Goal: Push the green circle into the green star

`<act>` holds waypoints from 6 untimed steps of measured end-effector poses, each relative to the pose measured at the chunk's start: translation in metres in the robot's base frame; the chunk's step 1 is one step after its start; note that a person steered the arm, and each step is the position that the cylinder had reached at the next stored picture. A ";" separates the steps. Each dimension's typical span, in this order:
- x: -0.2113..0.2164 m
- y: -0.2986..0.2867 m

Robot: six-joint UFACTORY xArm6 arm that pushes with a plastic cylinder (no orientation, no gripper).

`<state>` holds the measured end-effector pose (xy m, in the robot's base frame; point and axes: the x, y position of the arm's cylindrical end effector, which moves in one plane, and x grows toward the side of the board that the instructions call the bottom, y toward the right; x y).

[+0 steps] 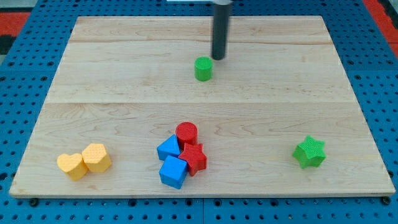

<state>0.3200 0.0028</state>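
Note:
The green circle (203, 68) is a small green cylinder on the wooden board, a little above the middle of the view. The green star (310, 152) lies near the view's bottom right, far from the circle. My tip (218, 58) is the end of the dark rod that comes down from the view's top. It stands just above and right of the green circle, very close to it, with at most a tiny gap.
A cluster sits at bottom centre: a red cylinder (186, 132), a red star (194, 158), a blue block (168, 149) and a blue cube (173, 172). A yellow heart (72, 165) and a yellow hexagon (96, 157) touch at bottom left. The board's edge (199, 196) runs along the bottom.

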 end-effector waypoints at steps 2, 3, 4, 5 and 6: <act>0.019 -0.052; 0.021 0.003; 0.052 0.008; 0.088 0.044; 0.115 0.110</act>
